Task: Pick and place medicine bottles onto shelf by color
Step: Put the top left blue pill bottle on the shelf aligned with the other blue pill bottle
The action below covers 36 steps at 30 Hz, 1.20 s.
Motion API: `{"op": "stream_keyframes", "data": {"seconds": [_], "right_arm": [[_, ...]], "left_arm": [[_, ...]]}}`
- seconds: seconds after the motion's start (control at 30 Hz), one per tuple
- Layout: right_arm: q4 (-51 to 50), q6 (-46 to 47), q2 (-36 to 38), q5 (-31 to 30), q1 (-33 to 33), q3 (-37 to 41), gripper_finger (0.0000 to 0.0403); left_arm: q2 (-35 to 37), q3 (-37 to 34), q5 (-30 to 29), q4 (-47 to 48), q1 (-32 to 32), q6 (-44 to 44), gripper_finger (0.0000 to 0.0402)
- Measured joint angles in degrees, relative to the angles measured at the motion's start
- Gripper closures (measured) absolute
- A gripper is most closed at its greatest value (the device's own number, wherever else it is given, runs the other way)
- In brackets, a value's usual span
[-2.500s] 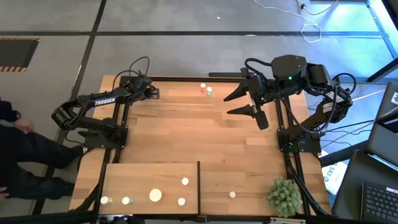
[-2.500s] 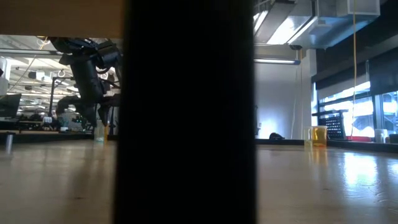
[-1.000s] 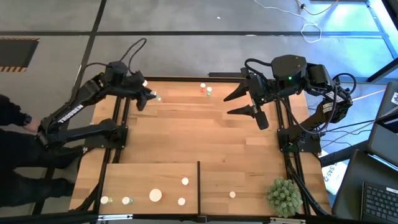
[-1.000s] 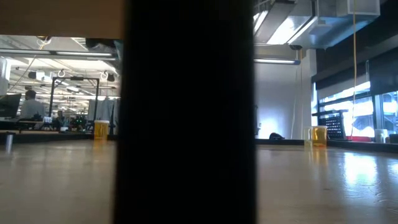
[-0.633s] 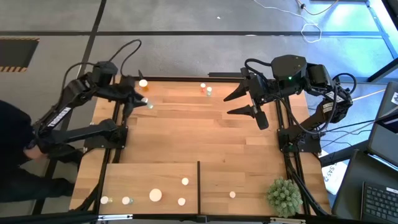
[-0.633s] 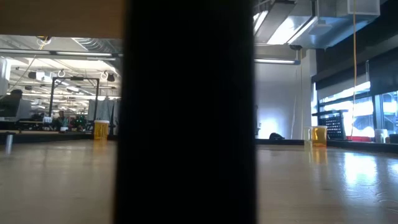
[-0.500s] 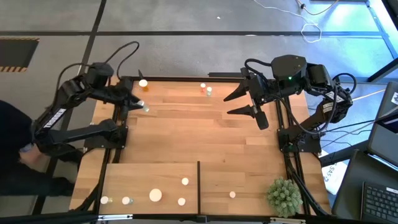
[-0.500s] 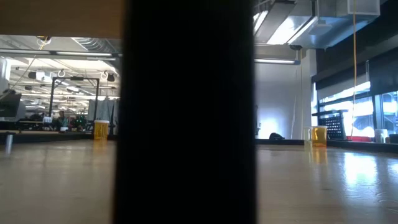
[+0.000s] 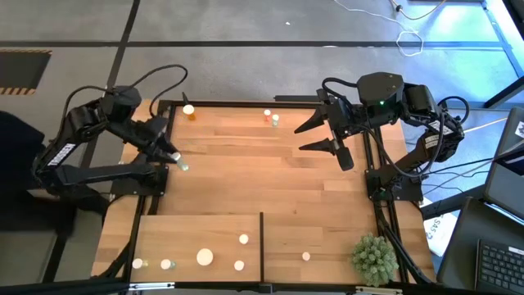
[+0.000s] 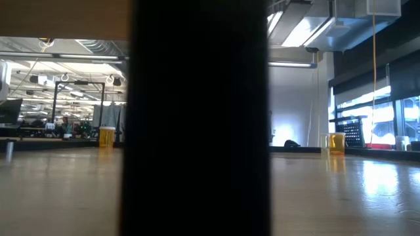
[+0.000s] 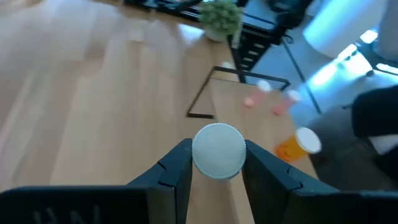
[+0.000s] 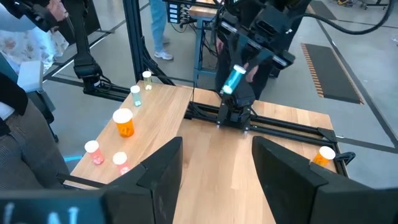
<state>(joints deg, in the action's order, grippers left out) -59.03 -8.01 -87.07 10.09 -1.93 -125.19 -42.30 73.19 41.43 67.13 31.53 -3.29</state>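
While one bottle is carried aloft, the scene is itemised as follows, largest thing first.

Bench [image 9: 270, 176]: planked wood; both arms are mounted at its sides.

Shelf [image 9: 196, 233]: a paler board at the near edge of the bench, split by a thin dark divider [image 9: 261, 242]. Several white-capped bottles are seen standing on the left part, one on the right part.

Right tool [image 9: 315, 135]: held above the far right of the bench, fingers spread apart, nothing between them.

Left tool [image 9: 173, 157]: raised over the left edge of the bench, closed on a greenish bottle [image 9: 182, 165]. In the left wrist view the white cap [image 11: 218, 151] is seen pinched between the two fingers.

Wide orange bottle [image 9: 189, 110]: standing at the far left corner of the bench, not yet taken.

Small pair of bottles [image 9: 270, 118]: one reddish, one greenish, standing side by side at the far edge, not yet taken.

Handling: the bottles are judged light, rigid and smooth-sided, so slipping or twisting in the grip is likely. They are narrow and would be tipped easily when set down.

Hold: the cap or the upper body is judged best, squarely across the round. The wide orange one would need a broader opening.
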Motion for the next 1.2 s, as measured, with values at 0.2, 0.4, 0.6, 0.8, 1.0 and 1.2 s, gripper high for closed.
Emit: {"op": "stream_keyframes", "data": {"seconds": [0.2, 0.4, 0.6, 0.8, 1.0, 1.2], "right_arm": [[0.0, 0.2, 0.0, 0.0, 0.0, 0.0, 0.0206], [0.1, 0.2, 0.0, 0.0, 0.0, 0.0, 0.0206], [0.1, 0.2, 0.0, 0.0, 0.0, 0.0, 0.0206], [0.1, 0.8, 0.0, 0.0, 0.0, 0.0, 0.0206], [0.1, 1.8, 0.0, 0.0, 0.0, 0.0, 0.0206], [-0.8, 1.7, 0.0, 1.0, 0.0, 0.0, 0.0206]], "left_arm": [[0.1, 0.0, -0.2, 1.1, -4.5, 2.3, 0.0288], [0.1, 0.0, -0.4, 1.4, -10.4, 4.7, 0.0288], [-0.5, 0.0, -3.6, 1.4, -17.5, 6.2, 0.0288], [-2.4, 0.0, -9.7, 1.4, -25.9, 10.3, 0.0288], [-4.4, 0.0, -16.1, 1.0, -35.0, 17.7, 0.0288], [-6.8, 0.0, -26.4, -0.4, -44.6, 29.5, 0.0288]]}}
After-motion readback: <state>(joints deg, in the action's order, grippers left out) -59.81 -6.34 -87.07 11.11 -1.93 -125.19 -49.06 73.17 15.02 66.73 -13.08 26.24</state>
